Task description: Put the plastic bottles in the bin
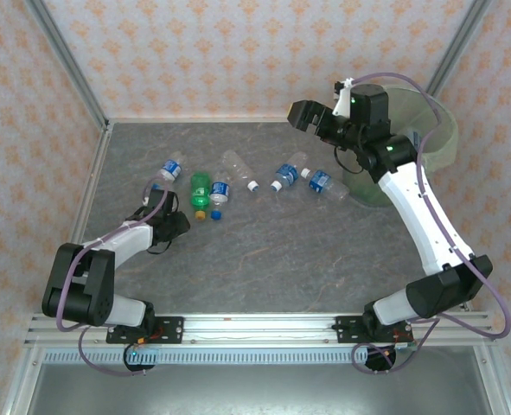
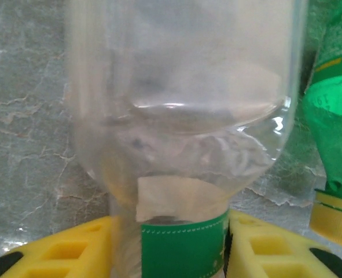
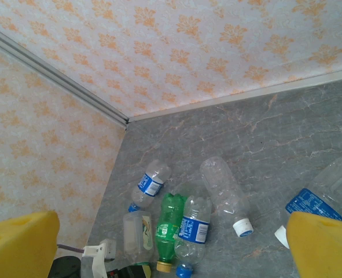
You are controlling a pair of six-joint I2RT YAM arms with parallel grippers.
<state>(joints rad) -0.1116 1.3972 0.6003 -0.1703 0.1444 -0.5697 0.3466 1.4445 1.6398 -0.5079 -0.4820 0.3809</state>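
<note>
A clear bottle with a green label (image 2: 182,116) lies on the table, and my left gripper (image 2: 171,249) is closing on its narrow end, one yellow finger (image 2: 263,246) on each side. From above, the left gripper (image 1: 162,201) sits at the left of the bottle cluster. Beside it lie a green bottle (image 1: 201,192), two blue-labelled bottles (image 1: 220,194) (image 1: 170,169) and a bare clear bottle (image 1: 238,167). Two more blue-labelled bottles (image 1: 285,175) (image 1: 324,184) lie nearer the pale-green bin (image 1: 441,143). My right gripper (image 1: 311,117) hangs high beside the bin, open and empty (image 3: 171,249).
Patterned walls with metal frame posts (image 1: 65,60) close in the grey marble-look table (image 1: 264,251) on three sides. The bin stands in the far right corner behind the right arm (image 1: 419,216). Bare table lies between the bottles and the arm bases.
</note>
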